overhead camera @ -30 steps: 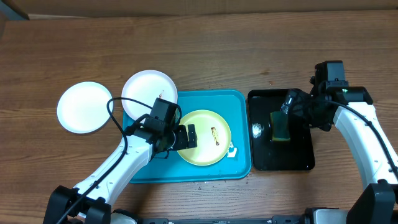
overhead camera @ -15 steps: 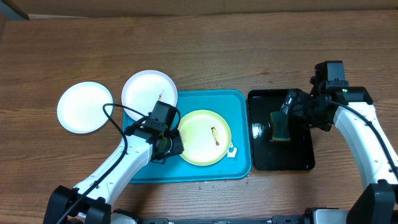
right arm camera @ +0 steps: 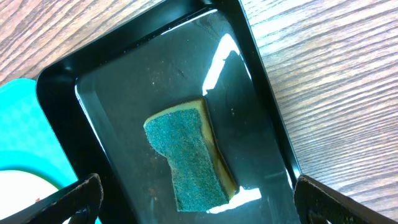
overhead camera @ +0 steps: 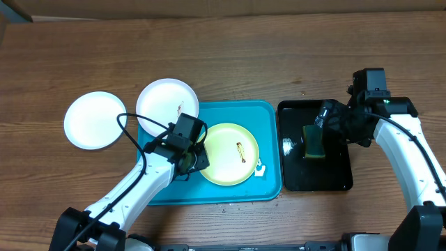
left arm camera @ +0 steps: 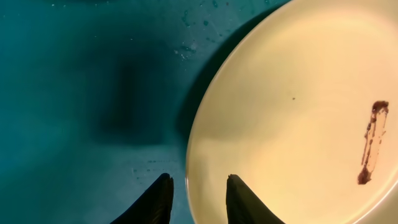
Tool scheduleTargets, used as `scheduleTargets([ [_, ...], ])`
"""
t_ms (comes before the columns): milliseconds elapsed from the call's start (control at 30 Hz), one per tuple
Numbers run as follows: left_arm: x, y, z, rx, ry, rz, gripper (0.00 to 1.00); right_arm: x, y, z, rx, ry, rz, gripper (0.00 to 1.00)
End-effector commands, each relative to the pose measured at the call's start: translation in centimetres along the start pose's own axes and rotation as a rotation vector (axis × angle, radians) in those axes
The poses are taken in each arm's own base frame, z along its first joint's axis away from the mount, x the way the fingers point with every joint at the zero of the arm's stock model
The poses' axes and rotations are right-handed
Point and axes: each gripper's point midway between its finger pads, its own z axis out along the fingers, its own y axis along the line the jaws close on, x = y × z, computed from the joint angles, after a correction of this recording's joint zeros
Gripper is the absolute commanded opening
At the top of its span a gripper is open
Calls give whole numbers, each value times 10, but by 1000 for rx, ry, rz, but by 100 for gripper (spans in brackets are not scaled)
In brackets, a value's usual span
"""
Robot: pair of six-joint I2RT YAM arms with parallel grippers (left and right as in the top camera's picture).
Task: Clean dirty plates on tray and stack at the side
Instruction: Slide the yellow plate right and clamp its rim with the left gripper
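The pale yellow-green plate (overhead camera: pixel 226 143) lay in the right half of the turquoise tray (overhead camera: pixel 237 110), low in the overhead frame. The left hand (left arm camera: pixel 198 200) stood released astride its left rim, one finger over the tray floor and one over the plate (a brown smear marked the plate's right side). One white plate (overhead camera: pixel 166 102) sat partly over the tray's upper-left corner, the other white plate (overhead camera: pixel 94 120) on the wooden surface (overhead camera: pixel 244 56) at far left. At right, the right hand (right arm camera: pixel 196 193) hung spread wide, gripping nothing, over the sponge (right arm camera: pixel 186 155) in the black tray (right arm camera: pixel 124 56).
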Motion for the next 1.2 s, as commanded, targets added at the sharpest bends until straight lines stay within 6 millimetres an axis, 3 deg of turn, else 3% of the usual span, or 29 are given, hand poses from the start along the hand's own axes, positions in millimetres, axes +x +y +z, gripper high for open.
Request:
scheduleTargets([
  [0, 1, 6, 3, -34, -9, 8, 31, 1, 1, 2, -6, 3, 7, 100],
  [267, 1, 18, 6, -85, -32, 9, 30, 1, 1, 2, -6, 3, 7, 100],
  [700, -7, 9, 9, -40, -69, 61, 25, 1, 1, 2, -6, 3, 7, 100],
  [1167, 6, 0, 16, -24, -68, 112, 23, 1, 1, 2, -6, 3, 7, 100],
])
